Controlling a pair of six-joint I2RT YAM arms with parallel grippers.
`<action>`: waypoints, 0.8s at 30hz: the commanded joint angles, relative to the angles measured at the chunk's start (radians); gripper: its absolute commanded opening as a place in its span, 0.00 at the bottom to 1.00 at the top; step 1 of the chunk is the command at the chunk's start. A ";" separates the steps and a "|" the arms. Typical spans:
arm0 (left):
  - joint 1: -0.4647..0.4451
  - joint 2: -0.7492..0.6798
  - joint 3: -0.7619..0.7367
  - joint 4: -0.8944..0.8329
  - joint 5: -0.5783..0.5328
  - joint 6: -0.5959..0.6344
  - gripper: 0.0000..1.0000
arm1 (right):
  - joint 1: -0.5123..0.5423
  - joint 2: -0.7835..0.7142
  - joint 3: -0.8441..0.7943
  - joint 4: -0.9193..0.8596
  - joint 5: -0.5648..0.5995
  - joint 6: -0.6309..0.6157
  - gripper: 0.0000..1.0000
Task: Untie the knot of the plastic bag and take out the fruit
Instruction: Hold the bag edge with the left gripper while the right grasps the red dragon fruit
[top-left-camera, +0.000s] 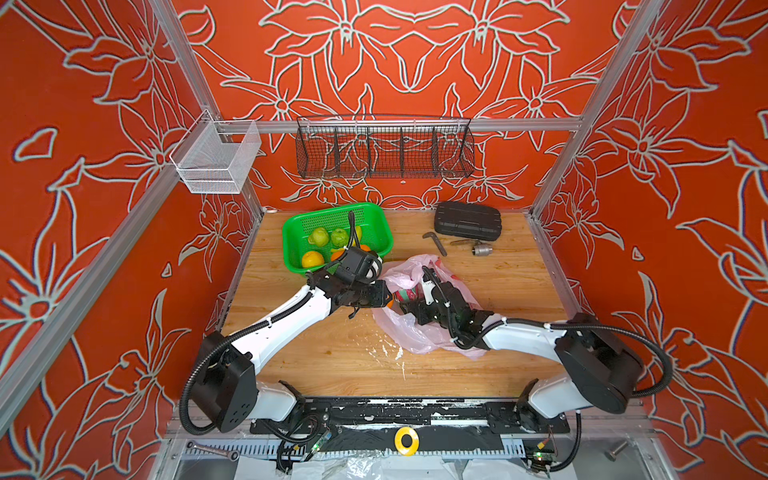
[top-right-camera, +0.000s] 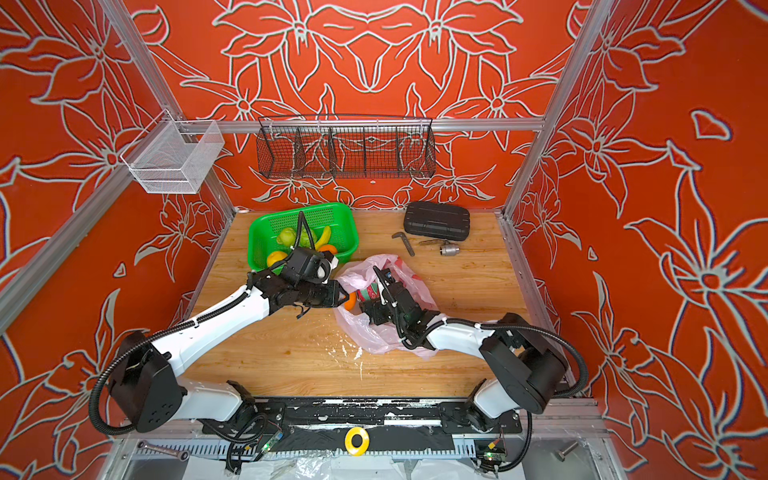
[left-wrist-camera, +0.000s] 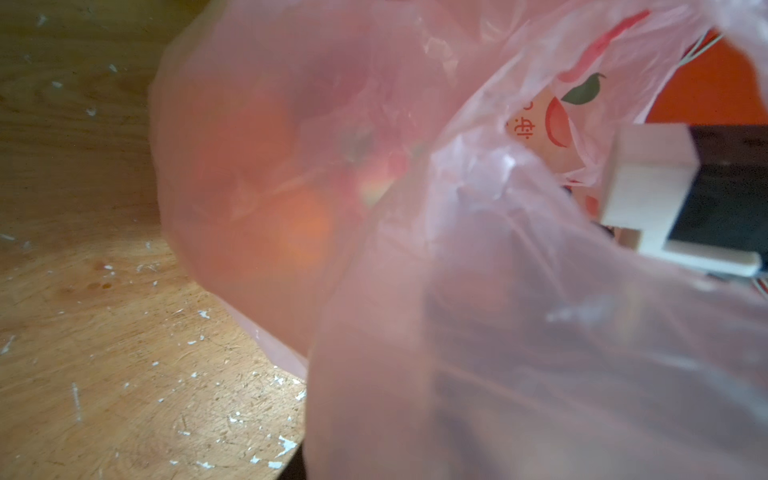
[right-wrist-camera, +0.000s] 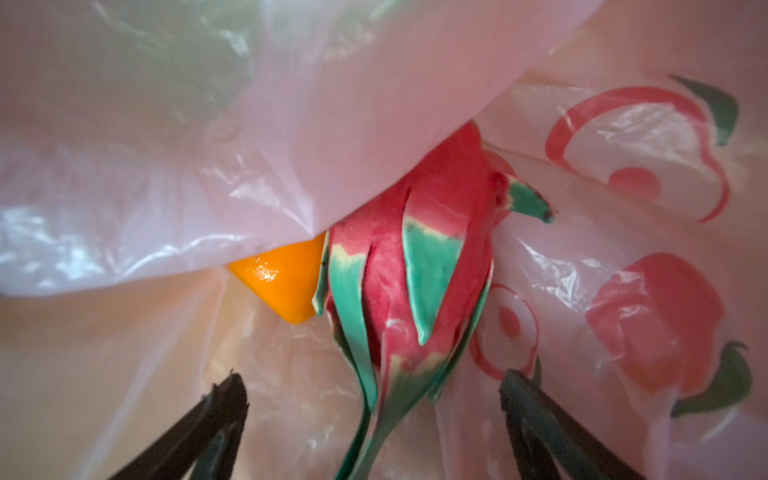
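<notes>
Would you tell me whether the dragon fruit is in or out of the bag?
In: the plastic bag wraps over and under the dragon fruit and orange.

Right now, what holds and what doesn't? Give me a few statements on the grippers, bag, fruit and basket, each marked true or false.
1. The right gripper is open, its jaws either side of the dragon fruit's stem end. True.
2. The dragon fruit lies in the basket. False: it lies inside the bag.
3. An orange lies right beside the dragon fruit in the bag. True.
4. The basket is empty. False: it holds green fruits and others.
5. The case sits at the table's near edge. False: it lies at the far edge, toward the right.
</notes>
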 joint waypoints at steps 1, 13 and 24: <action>0.002 -0.030 -0.017 0.024 0.039 -0.022 0.32 | 0.002 0.057 0.040 0.119 0.076 -0.037 0.97; 0.003 -0.106 -0.040 -0.005 0.020 -0.007 0.27 | -0.005 0.342 0.199 0.234 0.154 -0.037 0.97; 0.006 -0.132 -0.080 -0.016 -0.034 -0.016 0.29 | -0.020 0.343 0.215 0.189 0.042 -0.057 0.65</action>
